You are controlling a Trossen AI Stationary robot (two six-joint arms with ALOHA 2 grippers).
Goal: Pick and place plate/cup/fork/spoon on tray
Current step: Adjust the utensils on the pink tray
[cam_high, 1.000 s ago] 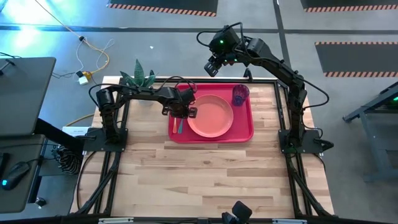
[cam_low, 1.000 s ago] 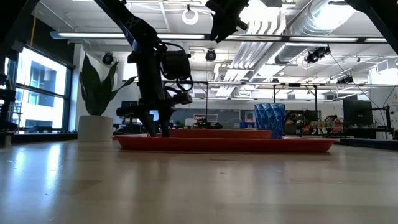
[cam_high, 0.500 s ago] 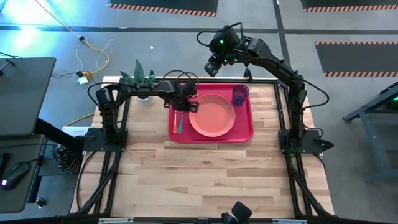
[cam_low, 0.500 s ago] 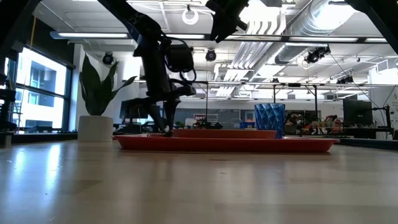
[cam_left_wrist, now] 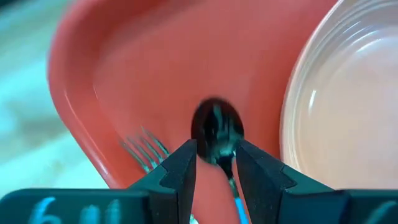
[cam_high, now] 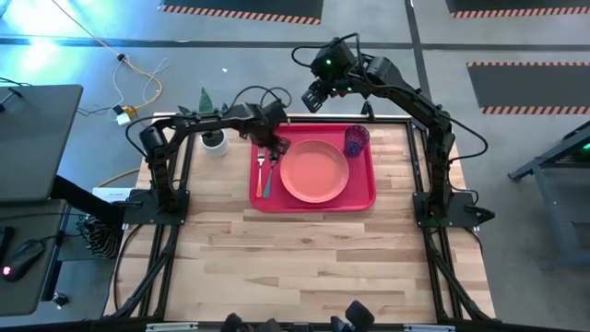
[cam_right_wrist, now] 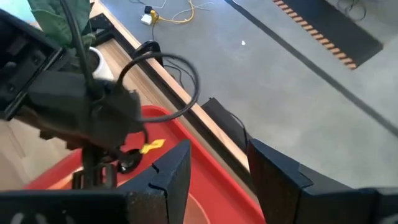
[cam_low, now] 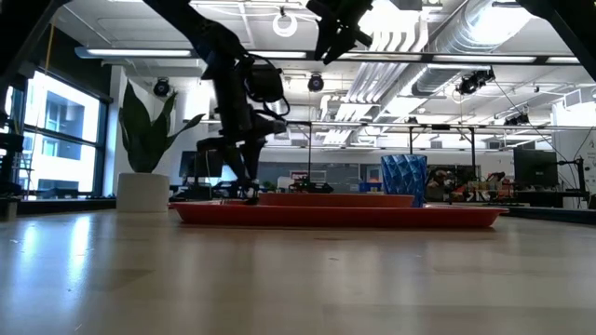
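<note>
Left gripper lifted back, fingers released; tray holds plate, cup, fork, spoon.

Potted plant at table's far-left corner — white pot, green leaves; in low view it stands left of scene. Light wooden table. Yellow cable and white plug on grey floor behind. Dark monitor and computer mouse on desk at left. Striped floor tape — far edge.
</note>
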